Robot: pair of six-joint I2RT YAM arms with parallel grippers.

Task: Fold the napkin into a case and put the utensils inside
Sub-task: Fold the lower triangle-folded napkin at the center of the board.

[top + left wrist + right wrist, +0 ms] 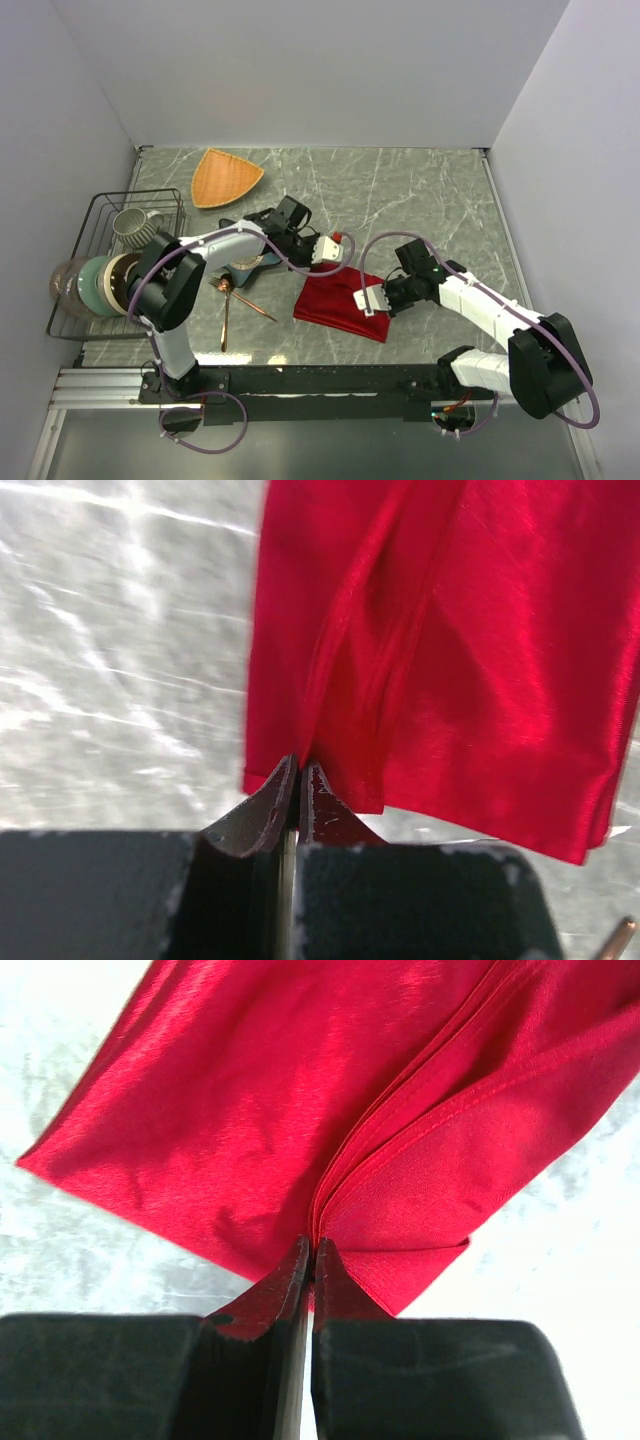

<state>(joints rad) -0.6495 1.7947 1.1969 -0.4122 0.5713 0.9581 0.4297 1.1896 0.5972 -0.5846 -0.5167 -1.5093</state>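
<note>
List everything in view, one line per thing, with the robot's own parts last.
napkin: one, bright red, folded, mid-table between the two grippers
utensils: at least two, copper, on the table left of the napkin
blue dish: one, dark blue, partly hidden under the left arm
plate: one, orange, triangular, far left part of the table
wire rack: one, dark, left edge of the table
mug: one, grey, in the rack
bowls: about three, glassy, green and cream, on edge in the rack
table: one, grey marble
left gripper: one, black, shut on the napkin's edge
right gripper: one, black, shut on the napkin's edge
</note>
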